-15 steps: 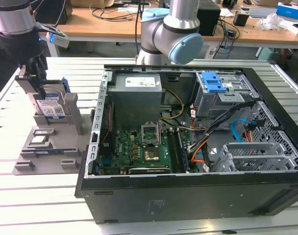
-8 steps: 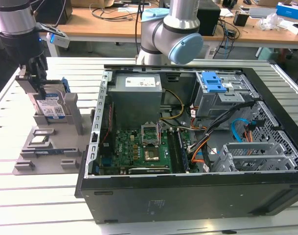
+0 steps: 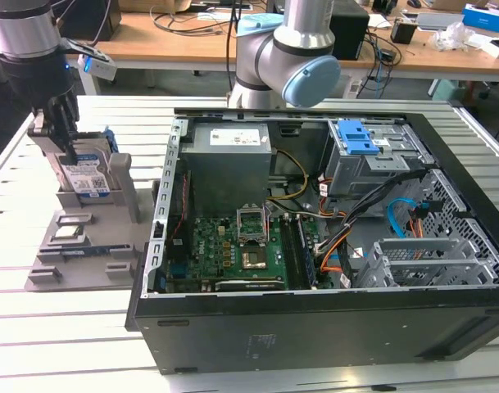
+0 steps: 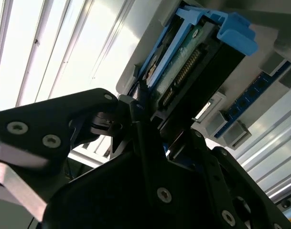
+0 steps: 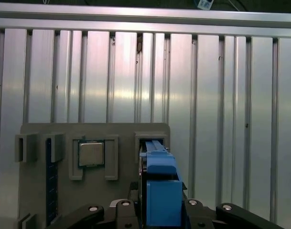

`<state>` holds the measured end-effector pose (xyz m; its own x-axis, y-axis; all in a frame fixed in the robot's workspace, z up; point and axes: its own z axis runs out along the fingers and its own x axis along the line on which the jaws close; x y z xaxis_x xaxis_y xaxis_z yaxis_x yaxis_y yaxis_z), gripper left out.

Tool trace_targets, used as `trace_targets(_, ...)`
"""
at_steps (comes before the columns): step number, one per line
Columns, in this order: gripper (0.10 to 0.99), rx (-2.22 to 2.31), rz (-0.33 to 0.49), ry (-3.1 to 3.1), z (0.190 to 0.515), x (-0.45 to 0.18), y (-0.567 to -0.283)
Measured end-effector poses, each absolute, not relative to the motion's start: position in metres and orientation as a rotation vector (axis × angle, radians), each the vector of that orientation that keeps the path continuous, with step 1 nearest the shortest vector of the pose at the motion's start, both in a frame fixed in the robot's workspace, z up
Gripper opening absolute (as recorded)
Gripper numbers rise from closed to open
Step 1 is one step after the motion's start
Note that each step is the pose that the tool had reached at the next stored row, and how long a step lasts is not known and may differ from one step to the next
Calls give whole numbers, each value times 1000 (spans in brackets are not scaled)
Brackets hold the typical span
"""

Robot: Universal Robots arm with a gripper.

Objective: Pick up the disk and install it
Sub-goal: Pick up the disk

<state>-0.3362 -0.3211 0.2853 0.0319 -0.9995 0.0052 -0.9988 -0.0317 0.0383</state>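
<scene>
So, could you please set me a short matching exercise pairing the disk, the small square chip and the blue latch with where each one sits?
1. disk
2. chip
3. blue latch

A. on the metal cage inside the open computer case
B. standing upright in the grey holder
C. lying flat in the grey holder

Pairs: 1-B, 2-C, 3-A.

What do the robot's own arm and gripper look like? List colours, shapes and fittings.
The arm is built of silver-grey tubes with rounded joints; one joint has a light blue cap. The gripper is black; in the second wrist view its flat linkage plates carry silver screw heads.
</scene>
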Motion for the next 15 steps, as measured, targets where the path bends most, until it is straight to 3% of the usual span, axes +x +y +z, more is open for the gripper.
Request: trace_targets(15,369,2229,-25,-2159,291,-336,-321)
